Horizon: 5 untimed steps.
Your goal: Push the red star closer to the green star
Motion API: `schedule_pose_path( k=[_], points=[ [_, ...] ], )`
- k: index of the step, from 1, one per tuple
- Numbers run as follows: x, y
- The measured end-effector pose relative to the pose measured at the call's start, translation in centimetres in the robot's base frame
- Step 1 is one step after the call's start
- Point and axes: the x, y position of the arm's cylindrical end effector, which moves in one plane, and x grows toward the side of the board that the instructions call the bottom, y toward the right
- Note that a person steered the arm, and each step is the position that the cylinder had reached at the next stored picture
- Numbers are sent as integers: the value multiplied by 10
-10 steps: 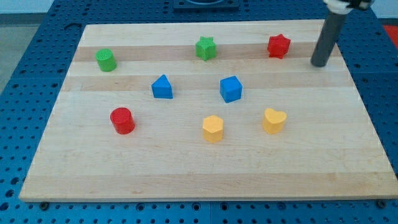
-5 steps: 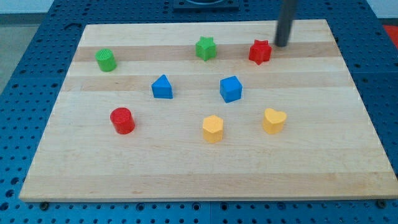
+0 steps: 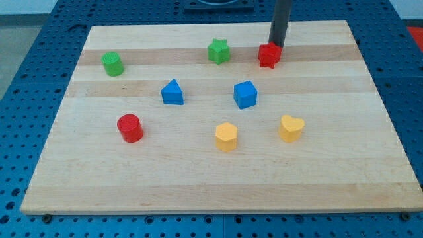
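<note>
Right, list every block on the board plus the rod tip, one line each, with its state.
my tip: down at the red star's upper right edge
red star: right of the green star, a gap between them
green star: alone near the top
green cylinder: upright, top left
blue triangle: alone
blue cube: alone
red cylinder: upright
yellow hexagon: alone
yellow heart: alone

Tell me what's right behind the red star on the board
My tip stands just behind the red star, at its upper right edge, apparently touching. The rod hides a strip of the board behind it. The green star sits to the view's left, apart.
</note>
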Motion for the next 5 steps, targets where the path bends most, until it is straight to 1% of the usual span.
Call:
schedule_pose_path(
  k=[1,2,3,4,5],
  points=[
    [15,69],
    [61,107],
    [88,79],
    [61,30],
    [20,-2]
  ],
)
